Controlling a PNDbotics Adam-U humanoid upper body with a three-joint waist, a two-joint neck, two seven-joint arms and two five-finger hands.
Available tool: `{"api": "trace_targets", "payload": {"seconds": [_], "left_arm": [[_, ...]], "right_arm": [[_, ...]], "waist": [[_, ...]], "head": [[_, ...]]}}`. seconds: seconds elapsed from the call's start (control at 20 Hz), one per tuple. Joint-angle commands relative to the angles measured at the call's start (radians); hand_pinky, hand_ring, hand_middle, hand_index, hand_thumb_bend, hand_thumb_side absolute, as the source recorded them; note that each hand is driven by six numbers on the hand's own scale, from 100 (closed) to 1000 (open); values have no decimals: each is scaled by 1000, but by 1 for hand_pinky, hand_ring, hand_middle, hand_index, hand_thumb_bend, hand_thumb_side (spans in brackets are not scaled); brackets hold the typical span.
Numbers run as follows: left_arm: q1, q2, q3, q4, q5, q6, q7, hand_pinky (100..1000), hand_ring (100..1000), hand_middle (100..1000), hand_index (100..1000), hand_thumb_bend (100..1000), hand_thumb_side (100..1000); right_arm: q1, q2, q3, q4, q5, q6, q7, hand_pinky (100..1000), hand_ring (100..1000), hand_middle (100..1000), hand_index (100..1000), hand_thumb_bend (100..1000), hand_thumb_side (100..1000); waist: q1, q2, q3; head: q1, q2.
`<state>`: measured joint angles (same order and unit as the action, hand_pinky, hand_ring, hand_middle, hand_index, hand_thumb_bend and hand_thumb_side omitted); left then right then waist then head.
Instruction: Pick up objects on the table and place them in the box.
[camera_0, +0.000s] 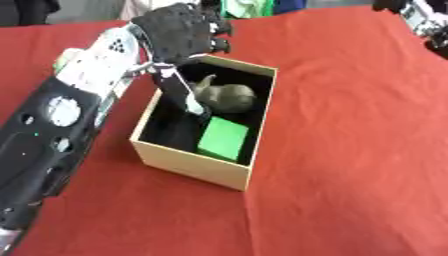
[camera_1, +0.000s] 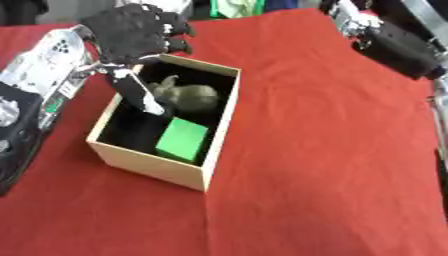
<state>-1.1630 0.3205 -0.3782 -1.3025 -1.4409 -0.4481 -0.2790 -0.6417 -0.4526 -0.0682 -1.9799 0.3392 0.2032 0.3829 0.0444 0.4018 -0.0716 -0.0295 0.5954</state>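
Observation:
A tan cardboard box (camera_0: 194, 165) with a black inside stands on the red cloth, left of centre. In it lie a green block (camera_0: 222, 138) near the front and a grey-olive, rounded object (camera_0: 229, 96) toward the back. My left hand (camera_0: 179, 31) hovers over the box's far-left corner, open, with the fingers relaxed and drooping. Its thumb (camera_0: 182, 93) points down into the box beside the grey object, and the hand holds nothing. My right hand (camera_1: 353, 22) shows at the top right edge, raised away from the box.
The red cloth (camera_0: 350, 150) covers the whole table. My left forearm (camera_0: 61, 125) runs along the left side, next to the box. My right arm (camera_1: 404, 47) crosses the upper right corner. Blurred colourful things lie beyond the table's far edge.

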Motion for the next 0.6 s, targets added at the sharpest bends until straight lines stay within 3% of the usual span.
{"api": "trace_targets", "payload": {"seconds": [0.05, 0.3, 0.6], "left_arm": [[-16, 30, 19, -54, 4, 13, 24, 704, 889, 845, 815, 640, 598], [-11, 53, 59, -145, 85, 58, 47, 707, 877, 834, 811, 486, 520], [-3, 94, 108, -227, 269, 110, 70, 688, 839, 797, 789, 342, 485]], "right_arm": [[-9, -11, -13, -20, -6, 1, -5, 822, 787, 619, 1000, 100, 780], [-3, -8, -16, -20, -7, 3, -8, 821, 787, 618, 1000, 100, 775], [2, -9, -19, -20, -7, 5, -12, 821, 787, 618, 1000, 100, 772]], "waist": [[-4, -34, 3], [-2, -43, 8], [-3, -53, 20]], "head": [[-6, -3], [-15, 9], [-30, 36]]}}
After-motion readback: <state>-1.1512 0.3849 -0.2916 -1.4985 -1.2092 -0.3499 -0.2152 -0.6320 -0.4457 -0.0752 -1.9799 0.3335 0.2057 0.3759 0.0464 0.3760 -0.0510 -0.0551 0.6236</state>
